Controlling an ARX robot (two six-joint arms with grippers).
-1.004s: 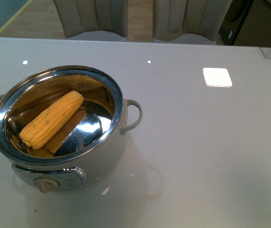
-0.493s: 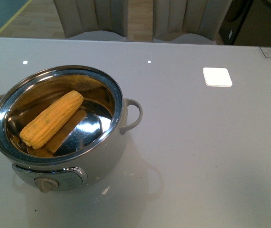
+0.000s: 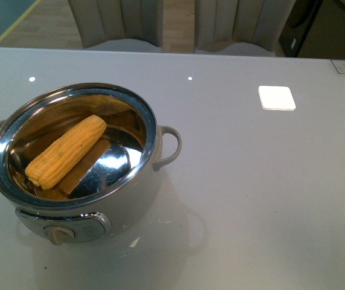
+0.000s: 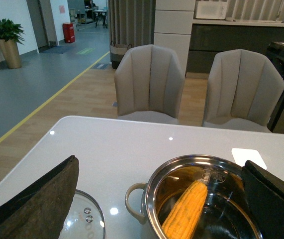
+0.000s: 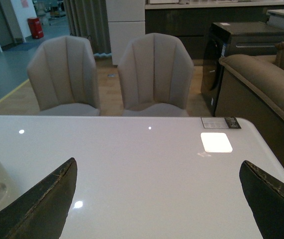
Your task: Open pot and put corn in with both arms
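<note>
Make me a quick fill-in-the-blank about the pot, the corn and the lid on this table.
1. The corn lies ____ the pot.
2. The glass lid rests on the ____ beside the pot.
3. Both the left end effector and the right end effector are ____.

Missing words: inside; table; open

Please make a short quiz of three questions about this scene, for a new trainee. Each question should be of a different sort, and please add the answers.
1. True or false: the corn lies inside the pot.
2. Where is the glass lid? A) on the pot B) flat on the table beside the pot C) held in a gripper
3. Fill in: both grippers, left gripper and right gripper, are ____ and hold nothing.

Key: 1 true; 2 B; 3 open.
</note>
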